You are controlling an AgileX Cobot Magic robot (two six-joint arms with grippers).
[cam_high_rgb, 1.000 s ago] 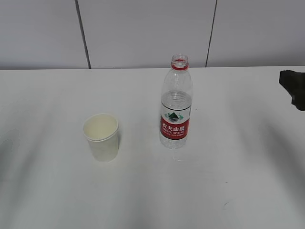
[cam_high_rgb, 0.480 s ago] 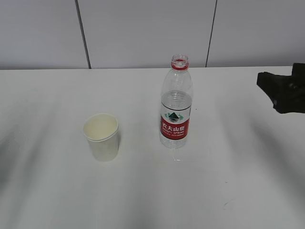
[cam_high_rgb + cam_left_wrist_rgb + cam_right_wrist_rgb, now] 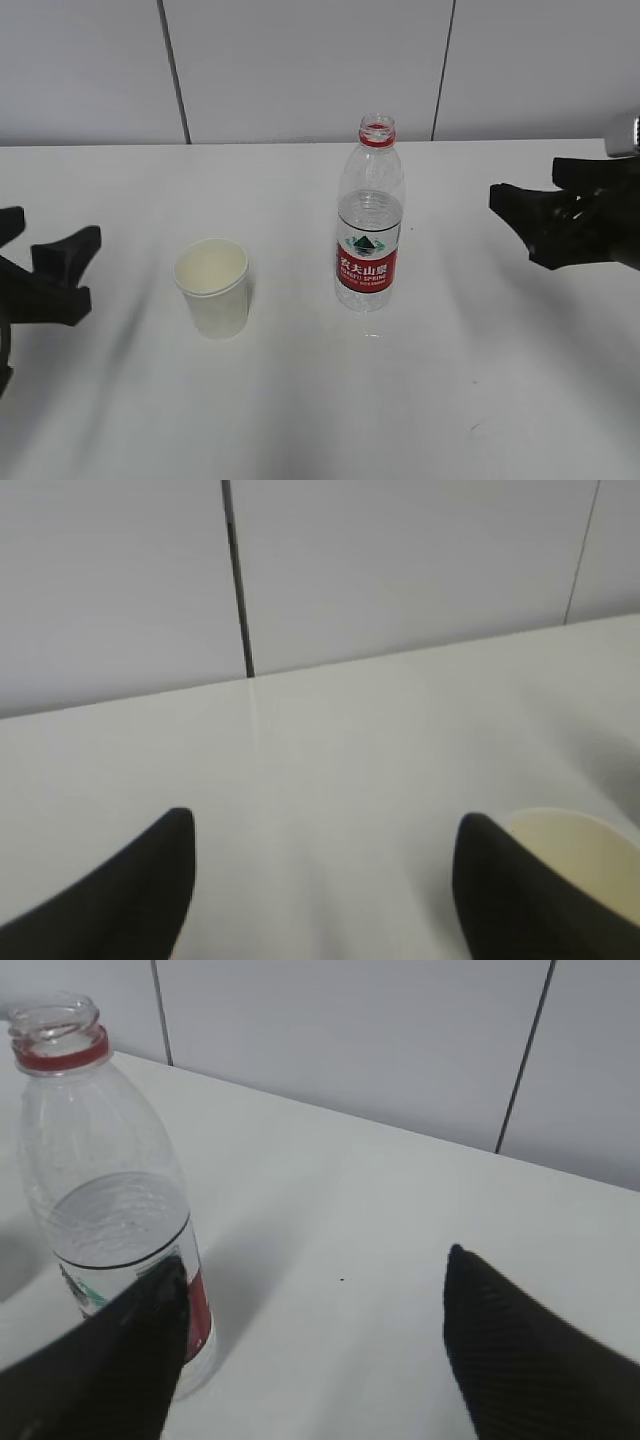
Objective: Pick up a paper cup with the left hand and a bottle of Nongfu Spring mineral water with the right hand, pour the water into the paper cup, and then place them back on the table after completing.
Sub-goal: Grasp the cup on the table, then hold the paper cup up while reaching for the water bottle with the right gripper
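Both my end effectors spread wide, empty. Left end effector (image 3: 45, 262) hovers left of paper cup (image 3: 212, 287); right end effector (image 3: 520, 222) hovers right of uncapped bottle (image 3: 369, 232). Cup and bottle upright on table (image 3: 300, 400), near each other, untouched.

- The bottle (image 3: 369, 222) stands upright on the white surface (image 3: 320, 400); it has no cap and holds water to about the middle.
- The paper cup (image 3: 212, 286) stands upright to the left of the bottle, near it but apart.
- The left claw (image 3: 62, 277) is left of the cup, jaws spread, touching nothing.
- The right claw (image 3: 510, 215) is right of the bottle, jaws spread, well apart from it.
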